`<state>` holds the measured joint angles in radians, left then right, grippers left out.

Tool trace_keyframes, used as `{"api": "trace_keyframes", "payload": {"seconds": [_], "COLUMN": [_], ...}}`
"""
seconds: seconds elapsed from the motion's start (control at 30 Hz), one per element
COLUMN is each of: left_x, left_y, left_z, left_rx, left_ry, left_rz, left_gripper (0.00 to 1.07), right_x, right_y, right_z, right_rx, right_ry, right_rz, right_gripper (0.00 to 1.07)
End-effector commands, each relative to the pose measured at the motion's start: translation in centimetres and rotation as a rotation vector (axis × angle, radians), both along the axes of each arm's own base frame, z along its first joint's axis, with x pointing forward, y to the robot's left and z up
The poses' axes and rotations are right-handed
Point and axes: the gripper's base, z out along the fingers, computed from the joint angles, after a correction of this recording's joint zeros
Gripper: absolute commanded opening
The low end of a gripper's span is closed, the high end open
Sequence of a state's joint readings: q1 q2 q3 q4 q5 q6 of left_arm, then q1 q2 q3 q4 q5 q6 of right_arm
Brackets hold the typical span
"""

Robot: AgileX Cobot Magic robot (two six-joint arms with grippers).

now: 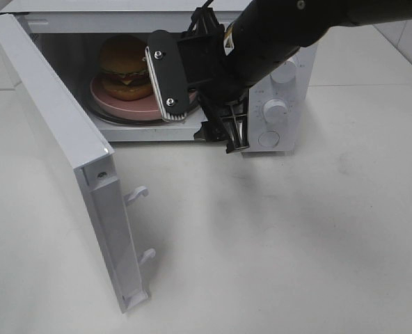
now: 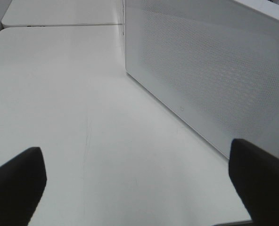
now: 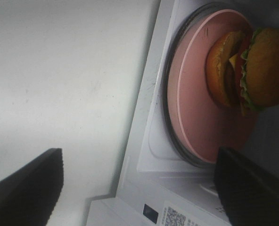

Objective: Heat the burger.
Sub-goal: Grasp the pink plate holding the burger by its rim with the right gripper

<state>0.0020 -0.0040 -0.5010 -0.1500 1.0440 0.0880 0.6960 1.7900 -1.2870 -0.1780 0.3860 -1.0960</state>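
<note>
My left pincer (image 2: 138,186) stands wide open over the bare white tabletop (image 2: 83,108) and holds nothing; only its two dark fingertips (image 2: 14,181) show at the edges of the left wrist view. Just beyond them rises the perforated white face of the microwave door (image 2: 210,70), swung out and standing on edge.

From the high camera, that door (image 1: 60,139) hangs open on the left, its two latch hooks (image 1: 136,195) pointing out over the tabletop (image 1: 296,229). My right arm (image 1: 289,28) comes in from the upper right and reaches across the front of the microwave (image 1: 289,132). My right pincer (image 1: 199,104) is at the mouth of the cavity, spread wide, with nothing between its fingers; one white-padded finger (image 1: 165,76) stands in front of the opening, the other dark one drops down by the control panel, near the knobs (image 1: 275,108).

In the right wrist view the pincer (image 3: 139,188) shows as two dark tips far apart, empty. Past them lies the sill of the microwave, then the glass turntable (image 3: 170,117), and on it the pink plate (image 3: 191,108).

The burger (image 3: 248,70) sits on that plate, inside the cavity, toward the far side of the plate from my pincer. It is upright on the plate, top bun over lettuce, tomato and cheese. My pincer is not touching it.
</note>
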Motion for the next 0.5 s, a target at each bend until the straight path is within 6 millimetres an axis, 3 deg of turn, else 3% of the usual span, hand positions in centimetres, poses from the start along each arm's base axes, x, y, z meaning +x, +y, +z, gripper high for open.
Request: {"api": "trace_keyframes", "payload": {"seconds": [0.03, 0.5], "left_x": [-0.3, -0.3], "left_y": [0.0, 0.0], "left_z": [0.0, 0.0], "left_rx": [-0.001, -0.001], "left_ry": [-0.026, -0.026], "left_rz": [0.005, 0.005], "left_gripper": [1.01, 1.01], "right_x": [0.4, 3.1], "right_y": [0.6, 3.0], "right_z": [-0.2, -2.4], "right_rx": [0.021, 0.048], "right_ry": [0.001, -0.022], "right_rz": [-0.017, -0.006], "right_gripper": [0.83, 0.83]}}
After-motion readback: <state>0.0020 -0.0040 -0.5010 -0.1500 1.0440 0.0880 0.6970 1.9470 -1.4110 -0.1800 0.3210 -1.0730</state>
